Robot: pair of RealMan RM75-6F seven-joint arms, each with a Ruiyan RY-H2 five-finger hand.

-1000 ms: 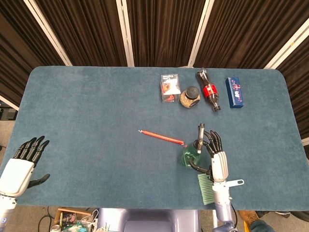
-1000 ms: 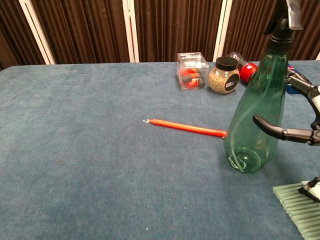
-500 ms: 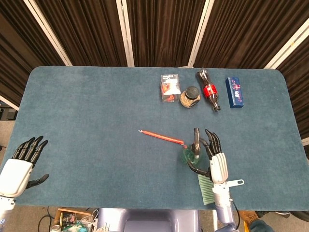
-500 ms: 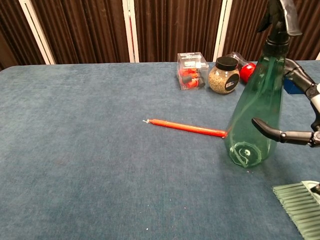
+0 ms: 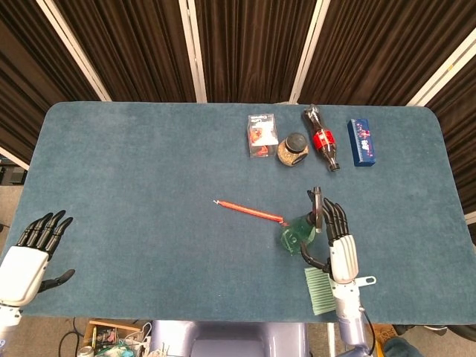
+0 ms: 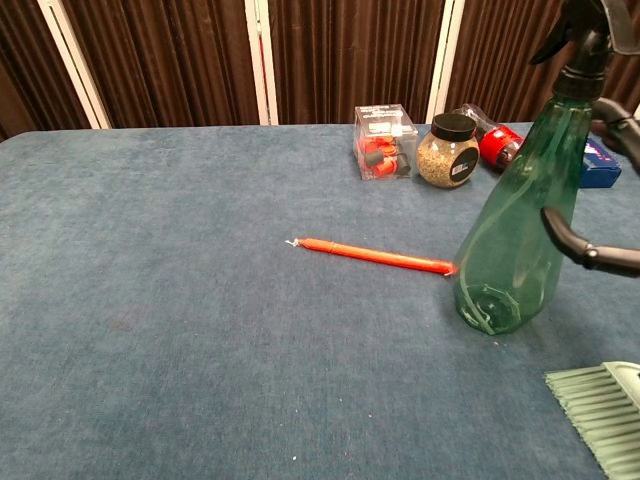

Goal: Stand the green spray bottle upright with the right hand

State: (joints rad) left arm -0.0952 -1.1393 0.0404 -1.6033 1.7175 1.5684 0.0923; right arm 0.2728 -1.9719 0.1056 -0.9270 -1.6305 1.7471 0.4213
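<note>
The green spray bottle (image 6: 520, 240) stands on its base on the blue table, leaning to the right with its black nozzle uppermost. In the head view the bottle (image 5: 297, 230) is just right of the pen's tip. My right hand (image 5: 338, 245) is at the bottle's right side. Its thumb (image 6: 590, 255) curls across the front of the bottle and its fingers (image 6: 625, 125) reach behind the neck, so the bottle rests in this loose hold. My left hand (image 5: 30, 256) lies open at the table's near left corner, holding nothing.
A red pen (image 6: 375, 256) lies left of the bottle, its tip touching the base. At the back stand a clear box (image 6: 385, 140) and a grain jar (image 6: 447, 150), with a lying cola bottle (image 5: 321, 138) and a blue box (image 5: 361, 141). A green brush (image 6: 600, 410) lies near the front right edge.
The bottle was already leaning right half a second ago and now leans slightly further. My right hand shifted right with it, its thumb now at the bottle's right edge. The left hand stayed put.
</note>
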